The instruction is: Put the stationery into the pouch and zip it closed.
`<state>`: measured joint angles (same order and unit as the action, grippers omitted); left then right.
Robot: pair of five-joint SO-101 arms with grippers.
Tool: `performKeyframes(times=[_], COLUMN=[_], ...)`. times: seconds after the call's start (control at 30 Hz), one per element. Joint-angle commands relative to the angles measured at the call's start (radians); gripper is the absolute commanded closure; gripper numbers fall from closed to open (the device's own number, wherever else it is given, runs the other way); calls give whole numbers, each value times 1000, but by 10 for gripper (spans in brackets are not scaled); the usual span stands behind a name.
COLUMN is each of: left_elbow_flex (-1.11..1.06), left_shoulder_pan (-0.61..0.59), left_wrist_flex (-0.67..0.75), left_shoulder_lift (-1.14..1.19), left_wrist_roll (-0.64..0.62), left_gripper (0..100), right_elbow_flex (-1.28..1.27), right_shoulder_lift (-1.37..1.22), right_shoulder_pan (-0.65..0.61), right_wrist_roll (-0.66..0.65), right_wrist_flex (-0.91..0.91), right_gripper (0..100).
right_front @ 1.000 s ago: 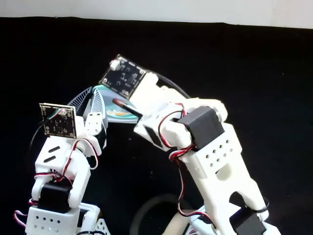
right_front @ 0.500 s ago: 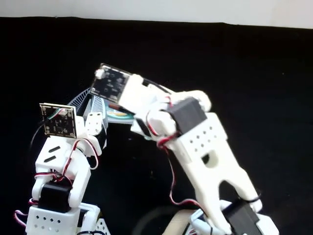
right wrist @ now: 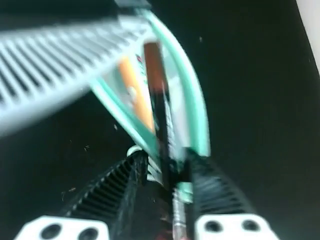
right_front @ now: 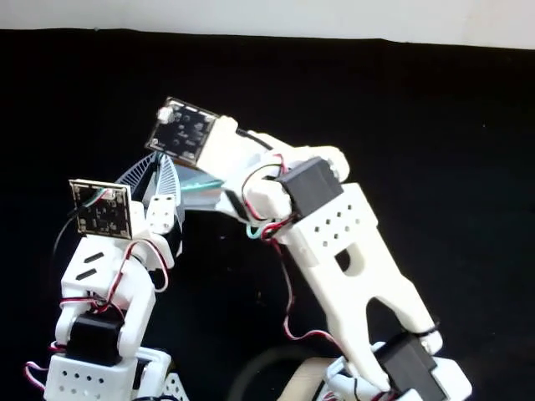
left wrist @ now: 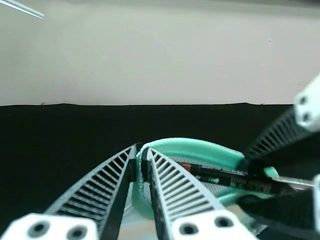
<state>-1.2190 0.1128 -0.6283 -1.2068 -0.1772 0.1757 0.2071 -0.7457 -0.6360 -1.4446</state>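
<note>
Black cloth covered the table [right_front: 435, 117], with a plain white wall [left wrist: 150, 50] behind. Between the two arms was the soft mint-green fabric pouch [left wrist: 200, 148], its mouth open. The left gripper [left wrist: 140, 151] had its jaws pinched tight on the pouch's rim. The right gripper [right wrist: 167, 162] had its jaws closed on a thin dark pen with a brown end [right wrist: 159, 95]. That end poked into the pouch's mouth, beside an orange thing [right wrist: 134, 95] inside. The pen looked light, hard and a bit slippery, so a hold near its middle seemed best. The pouch looked floppy, so its rim needed holding.
</note>
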Motion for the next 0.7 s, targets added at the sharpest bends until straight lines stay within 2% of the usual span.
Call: performKeyframes(times=[0.0,0.27,0.67], left_elbow_flex=[-128,-130,-131], left_shoulder_pan=[25,24,22], left_wrist_flex=[-15,-15,-15], left_shoulder_lift=[79,79,79], left_wrist_roll=[-9,-9,-9], left_gripper=[993,993,993], right_elbow_flex=[67,163,552], right_shoulder_lift=[7,8,8], right_shoulder_pan=[-18,-15,5], right_wrist_roll=[91,100,101], right_wrist_flex=[31,15,-278], right_gripper=[732,732,732])
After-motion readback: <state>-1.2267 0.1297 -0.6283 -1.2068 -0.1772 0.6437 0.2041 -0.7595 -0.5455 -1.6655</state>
